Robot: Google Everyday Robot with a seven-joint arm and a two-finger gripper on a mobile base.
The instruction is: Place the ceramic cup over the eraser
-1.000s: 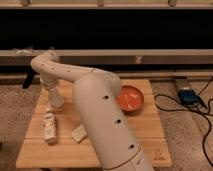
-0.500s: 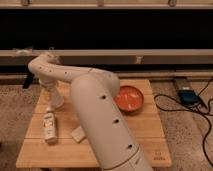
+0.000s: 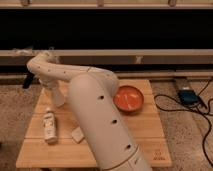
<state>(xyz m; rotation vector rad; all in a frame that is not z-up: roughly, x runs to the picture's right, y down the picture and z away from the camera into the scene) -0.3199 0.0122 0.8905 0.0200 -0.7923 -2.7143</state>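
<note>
The ceramic cup (image 3: 58,98) is a small white cup standing upright near the back left of the wooden table (image 3: 150,135). My gripper (image 3: 54,91) hangs at the end of the white arm, which bends down from the left, and it sits right at the top of the cup, shut on it. The wrist hides the cup's rim. The eraser is the pale flat block beside the bottle.
A white labelled bottle (image 3: 49,125) lies at the front left, with a pale flat block (image 3: 77,134) beside it. An orange bowl (image 3: 129,98) sits at the right. My own arm covers the table's middle. A blue device (image 3: 187,95) and cables lie on the floor to the right.
My gripper has closed at the cup's top. The arm's elbow shifted slightly left; the cup, bottle and bowl stay where they were.
</note>
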